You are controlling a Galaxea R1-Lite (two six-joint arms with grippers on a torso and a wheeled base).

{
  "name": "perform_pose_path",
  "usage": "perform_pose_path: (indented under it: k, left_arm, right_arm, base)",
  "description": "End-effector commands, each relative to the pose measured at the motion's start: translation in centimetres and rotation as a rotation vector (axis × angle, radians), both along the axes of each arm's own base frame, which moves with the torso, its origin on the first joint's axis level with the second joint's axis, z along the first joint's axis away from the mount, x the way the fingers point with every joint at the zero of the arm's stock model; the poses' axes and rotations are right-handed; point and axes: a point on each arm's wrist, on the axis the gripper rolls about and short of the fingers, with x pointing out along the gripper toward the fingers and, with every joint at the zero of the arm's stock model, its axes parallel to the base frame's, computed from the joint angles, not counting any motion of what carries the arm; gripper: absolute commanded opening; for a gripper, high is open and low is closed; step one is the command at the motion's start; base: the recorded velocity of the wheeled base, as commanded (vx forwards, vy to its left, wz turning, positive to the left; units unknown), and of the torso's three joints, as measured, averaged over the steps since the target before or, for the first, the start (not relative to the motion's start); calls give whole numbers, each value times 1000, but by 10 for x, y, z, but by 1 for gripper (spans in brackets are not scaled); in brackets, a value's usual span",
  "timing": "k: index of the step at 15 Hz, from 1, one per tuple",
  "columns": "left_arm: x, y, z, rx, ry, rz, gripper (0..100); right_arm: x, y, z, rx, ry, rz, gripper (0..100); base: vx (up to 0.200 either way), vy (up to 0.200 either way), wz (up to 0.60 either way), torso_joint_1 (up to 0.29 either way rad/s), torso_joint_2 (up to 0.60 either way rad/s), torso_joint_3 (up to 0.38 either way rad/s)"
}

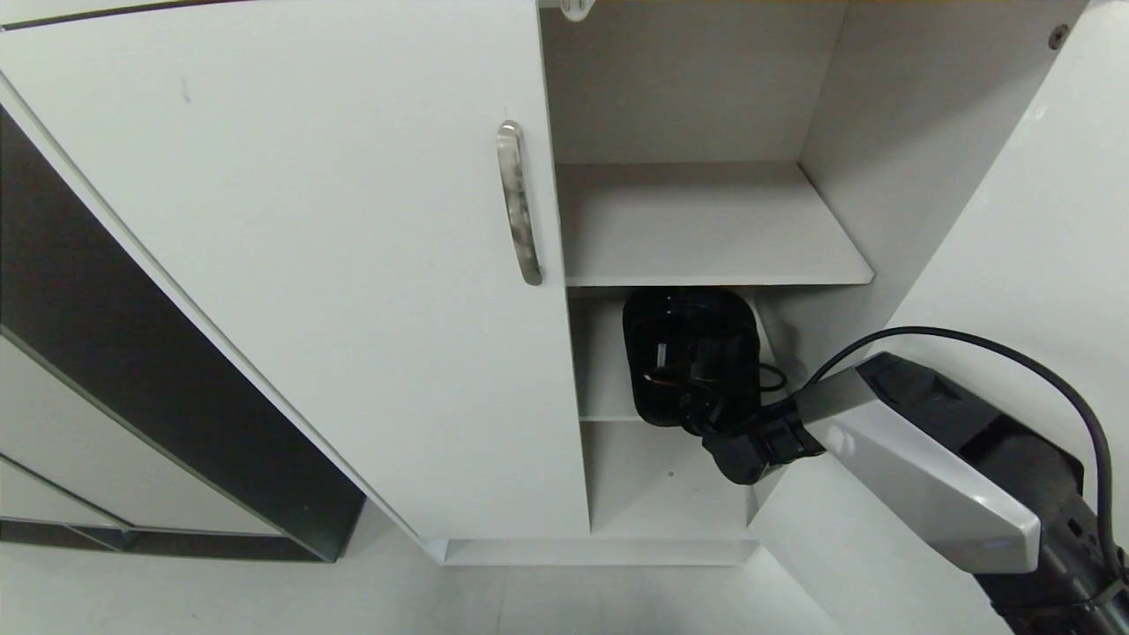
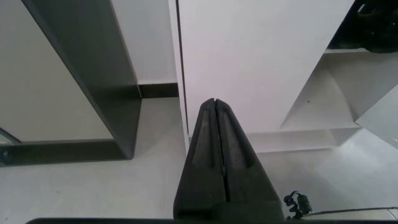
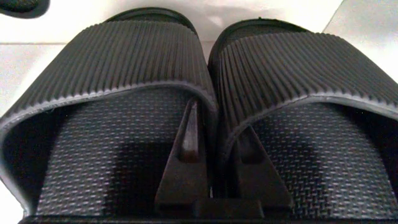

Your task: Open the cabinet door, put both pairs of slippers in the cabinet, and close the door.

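Inside the cabinet (image 1: pixel 891 115), beneath its upper shelf (image 1: pixel 706 229), the right gripper (image 3: pixel 217 134) pinched the black slippers (image 3: pixel 137 62) by their adjoining walls, both reaching ahead of its fingers (image 3: pixel 186 143). Placing seemed underway; next, probably lowering, releasing, withdrawing straight. The left gripper (image 2: pixel 215 109), pressed together, faced the closed door (image 1: pixel 309 265).

I see a pale, glossy floor (image 1: pixel 220 600), and off to the left white panels (image 1: pixel 71 441) set against a dark grey frame (image 1: pixel 132 353) that runs down to it, light soft and even
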Motion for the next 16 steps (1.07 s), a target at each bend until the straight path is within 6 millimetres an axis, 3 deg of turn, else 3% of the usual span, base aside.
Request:
perform_pose_path:
  k: [1,8,9,13,16]
  left_arm:
    - [0,0,0,0,2,1,0]
    - [0,0,0,-1,0,1,0]
    - [0,0,0,-3,0,1,0]
    - [0,0,0,-3,0,1,0]
    - [0,0,0,-3,0,1,0]
  right_arm:
    - [1,0,-2,-2,4,1,0]
    - [1,1,-10,-11,17,3,0]
    - [1,1,-10,-9,17,1,100]
    - [-3,0,-9,-15,26,4,100]
    - [-27,-2,2,-14,22,26,100]
  base:
    - [0,0,0,0,0,0]
    - [0,0,0,0,0,0]
    - [0,0,0,0,0,0]
    - [0,0,0,0,0,0]
    - [0,0,0,0,0,0]
